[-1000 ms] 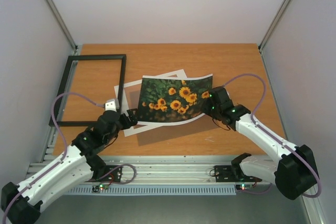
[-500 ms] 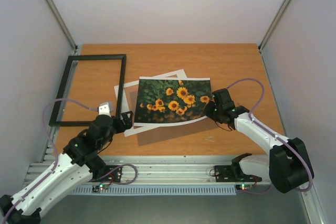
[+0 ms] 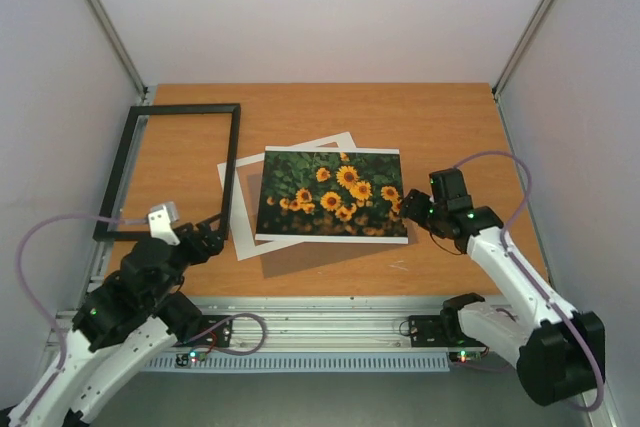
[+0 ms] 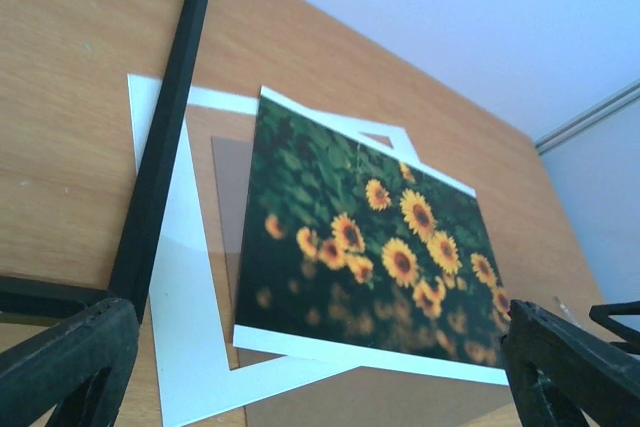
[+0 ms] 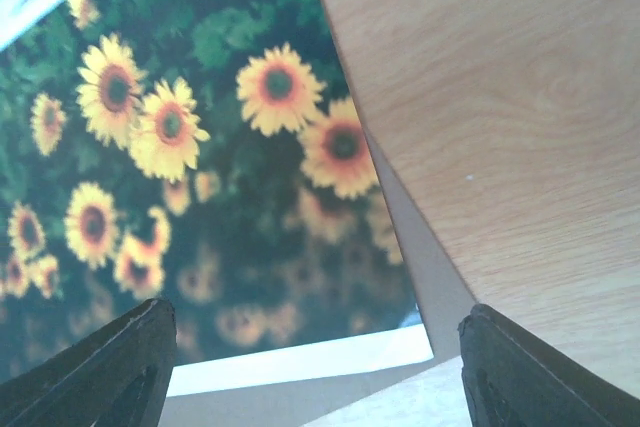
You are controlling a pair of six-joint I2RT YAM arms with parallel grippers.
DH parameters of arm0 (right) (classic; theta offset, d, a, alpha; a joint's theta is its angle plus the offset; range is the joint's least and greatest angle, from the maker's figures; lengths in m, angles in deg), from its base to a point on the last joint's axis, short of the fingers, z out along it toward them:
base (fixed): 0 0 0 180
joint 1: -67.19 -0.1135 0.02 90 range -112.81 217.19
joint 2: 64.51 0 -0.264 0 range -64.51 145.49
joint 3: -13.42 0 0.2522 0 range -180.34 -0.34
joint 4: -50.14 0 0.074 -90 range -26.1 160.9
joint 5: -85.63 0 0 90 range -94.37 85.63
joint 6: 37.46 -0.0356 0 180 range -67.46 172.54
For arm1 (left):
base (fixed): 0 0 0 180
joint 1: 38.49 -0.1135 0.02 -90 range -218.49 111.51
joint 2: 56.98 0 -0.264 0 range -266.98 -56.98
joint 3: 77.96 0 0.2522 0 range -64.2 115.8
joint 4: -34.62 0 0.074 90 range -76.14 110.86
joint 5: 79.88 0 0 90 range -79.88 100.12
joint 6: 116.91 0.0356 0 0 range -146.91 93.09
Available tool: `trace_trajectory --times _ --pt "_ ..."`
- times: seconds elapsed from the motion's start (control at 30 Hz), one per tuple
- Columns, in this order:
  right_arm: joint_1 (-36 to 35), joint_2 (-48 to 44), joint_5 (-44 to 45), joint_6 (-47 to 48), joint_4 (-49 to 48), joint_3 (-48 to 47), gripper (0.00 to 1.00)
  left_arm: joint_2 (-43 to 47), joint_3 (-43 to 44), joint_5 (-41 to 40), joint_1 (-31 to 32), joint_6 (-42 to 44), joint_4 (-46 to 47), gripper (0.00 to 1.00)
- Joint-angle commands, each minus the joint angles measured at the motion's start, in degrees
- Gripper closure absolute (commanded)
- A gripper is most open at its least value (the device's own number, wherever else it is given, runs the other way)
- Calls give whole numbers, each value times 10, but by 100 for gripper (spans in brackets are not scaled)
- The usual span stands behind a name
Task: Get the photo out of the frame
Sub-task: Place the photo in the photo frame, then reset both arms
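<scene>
The photo (image 3: 330,192), sunflowers on dark green with a white edge, lies flat at the table's middle, outside the frame. The frame (image 3: 185,108) is an empty thin black rectangle at the left, with wood showing through it. My right gripper (image 3: 415,209) stands open just off the photo's right edge; in the right wrist view the photo's (image 5: 200,167) near corner lies between my spread fingers (image 5: 110,367), untouched. My left gripper (image 3: 205,242) is open, low at the near left, apart from the photo (image 4: 370,247) and the frame (image 4: 165,147).
A white mat (image 3: 240,237) with a cut-out lies under the photo, its left edge tucked under the frame's right bar. A brownish sheet (image 3: 300,259) sticks out below the photo toward the near edge. White walls enclose the table (image 3: 450,117) on three sides.
My right gripper opened and let go of the photo's right edge; the curled, lifted photo dropped flat. My left arm drew back toward the near left.
</scene>
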Motion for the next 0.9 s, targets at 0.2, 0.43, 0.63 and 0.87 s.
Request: trace_trajectory --times 0.2,0.43,0.63,0.87 --pt "13 -215 52 130 209 -119 4 43 155 14 -2 82 -129 1" --pt "13 -372 88 175 267 -156 2 82 168 34 -2 150 -116 1" --pt "13 -480 77 206 249 -151 2 114 140 -7 -2 142 -127 1" --pt "13 -515 86 216 236 -131 1 115 135 -18 -3 139 -127 1"
